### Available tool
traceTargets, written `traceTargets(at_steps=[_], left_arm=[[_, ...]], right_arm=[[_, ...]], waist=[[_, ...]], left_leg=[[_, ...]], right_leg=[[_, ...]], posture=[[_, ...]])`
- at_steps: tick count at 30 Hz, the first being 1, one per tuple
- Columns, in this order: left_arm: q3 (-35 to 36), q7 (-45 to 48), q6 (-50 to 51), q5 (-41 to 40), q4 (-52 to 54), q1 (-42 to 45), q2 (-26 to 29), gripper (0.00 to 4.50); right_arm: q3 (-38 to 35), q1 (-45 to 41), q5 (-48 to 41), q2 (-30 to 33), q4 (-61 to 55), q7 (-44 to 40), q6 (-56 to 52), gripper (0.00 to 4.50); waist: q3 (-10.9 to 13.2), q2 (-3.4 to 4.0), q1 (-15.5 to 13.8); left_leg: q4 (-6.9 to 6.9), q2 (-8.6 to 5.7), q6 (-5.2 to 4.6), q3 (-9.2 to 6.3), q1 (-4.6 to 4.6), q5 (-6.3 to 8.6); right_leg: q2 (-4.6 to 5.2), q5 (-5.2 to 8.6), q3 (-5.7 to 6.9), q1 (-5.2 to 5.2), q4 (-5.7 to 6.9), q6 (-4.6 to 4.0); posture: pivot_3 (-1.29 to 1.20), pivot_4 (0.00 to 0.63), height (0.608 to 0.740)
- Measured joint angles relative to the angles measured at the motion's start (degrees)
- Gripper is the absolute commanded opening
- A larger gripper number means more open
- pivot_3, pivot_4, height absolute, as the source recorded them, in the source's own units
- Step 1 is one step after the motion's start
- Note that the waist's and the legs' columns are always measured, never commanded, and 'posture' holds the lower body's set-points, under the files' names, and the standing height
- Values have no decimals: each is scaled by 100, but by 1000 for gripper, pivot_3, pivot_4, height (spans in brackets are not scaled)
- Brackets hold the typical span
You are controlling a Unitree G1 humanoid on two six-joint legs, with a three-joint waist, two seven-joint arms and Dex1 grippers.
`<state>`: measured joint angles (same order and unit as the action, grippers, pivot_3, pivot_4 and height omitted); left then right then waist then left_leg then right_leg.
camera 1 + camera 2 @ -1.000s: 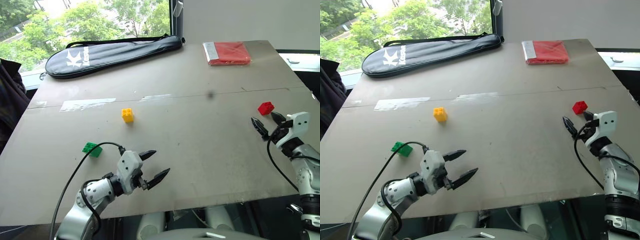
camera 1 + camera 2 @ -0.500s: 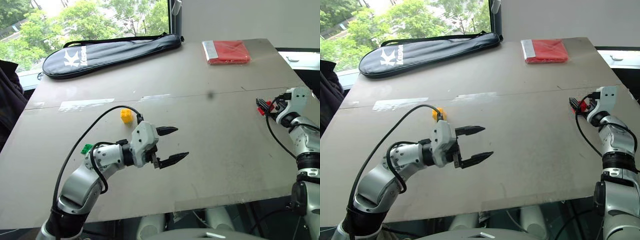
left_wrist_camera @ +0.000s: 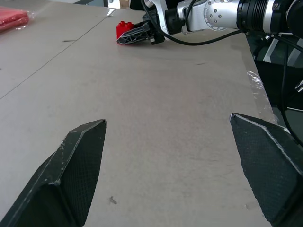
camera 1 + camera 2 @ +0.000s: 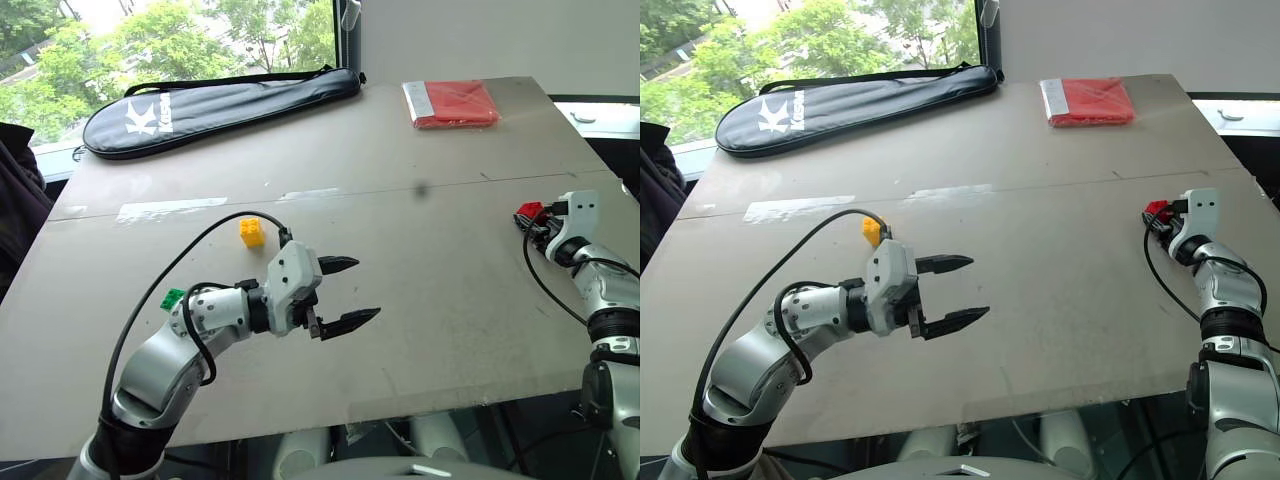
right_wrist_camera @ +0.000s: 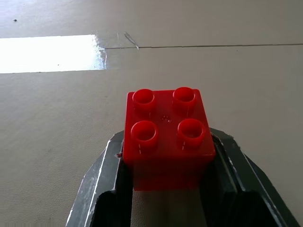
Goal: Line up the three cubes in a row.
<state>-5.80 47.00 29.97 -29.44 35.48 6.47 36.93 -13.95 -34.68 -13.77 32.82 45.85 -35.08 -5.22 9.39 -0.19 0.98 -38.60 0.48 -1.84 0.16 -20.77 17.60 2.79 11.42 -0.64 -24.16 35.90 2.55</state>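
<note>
On the far side of the table [image 4: 420, 290]: racket bag [image 4: 220, 105], red packet [image 4: 452, 104]; right hand [image 5: 165, 189] clamps red cube [image 5: 166, 135]; left hand [image 4: 348, 292] gapes

Green cube [image 4: 174, 297] half behind left arm

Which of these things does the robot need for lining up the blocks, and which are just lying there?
Needed for the job:
- red cube, clamped in the right tool
- yellow cube, on the table
- green cube, partly hidden behind the left arm
- left tool, open, holding nothing

Just lying about:
- black racket bag
- flat red packet
- strip of clear tape
</note>
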Motion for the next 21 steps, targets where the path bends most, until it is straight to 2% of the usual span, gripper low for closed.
traceTargets(at_steps=[9,17,21], left_arm=[[151,226,-484,354,-176,-330,398,4282],[294,296,-695,455,-288,-427,418,4282],[322,388,-761,459,-296,-578,426,4282]], right_arm=[[1041,1270,-169,-89,-2196,-2055,172,1332],[1663,2118,-196,-717,-3897,-1803,-208,1332],[2162,2335,-216,-647,-4191,-2459,87,1332]], waist=[[0,0,-20],[0,-6,-23],[2,-7,-25]], left_leg=[[0,6,0,-11,0,0],[-3,5,0,-12,0,0],[-4,3,1,-10,-1,0]], right_leg=[[0,1,12,1,-1,0],[0,0,12,0,4,0],[3,1,11,0,1,0]], posture=[[0,150,740],[0,150,740],[0,150,740]])
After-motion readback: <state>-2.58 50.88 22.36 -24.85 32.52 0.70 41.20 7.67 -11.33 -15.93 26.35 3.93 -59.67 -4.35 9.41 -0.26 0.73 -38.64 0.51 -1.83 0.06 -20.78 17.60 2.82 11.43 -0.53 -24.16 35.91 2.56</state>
